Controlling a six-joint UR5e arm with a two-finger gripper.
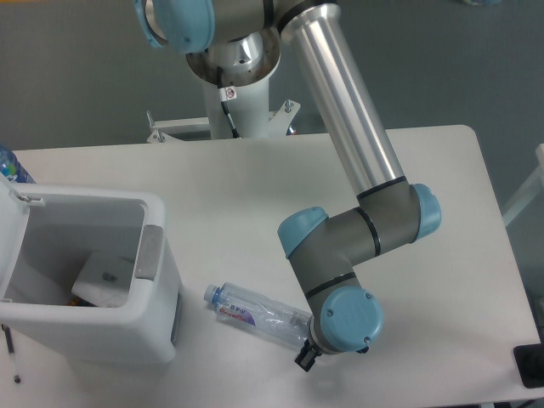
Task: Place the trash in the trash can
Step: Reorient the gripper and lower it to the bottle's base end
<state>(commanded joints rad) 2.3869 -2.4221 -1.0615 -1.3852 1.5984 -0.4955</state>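
A clear crushed water bottle with a red-blue label lies on the table, cap toward the trash can. The white boxy trash can stands open at the left, with a grey latch tab on its rim. A white crumpled piece lies inside it and looks like the wrapper. My gripper is at the bottle's bottom end, low over the table. The blue wrist joint hides most of it, so only a small dark part shows. Whether the fingers hold the bottle is not visible.
A darker blue bottle peeks in at the far left edge behind the bin's raised lid. The arm's base column stands at the table's back edge. A dark object sits at the right edge.
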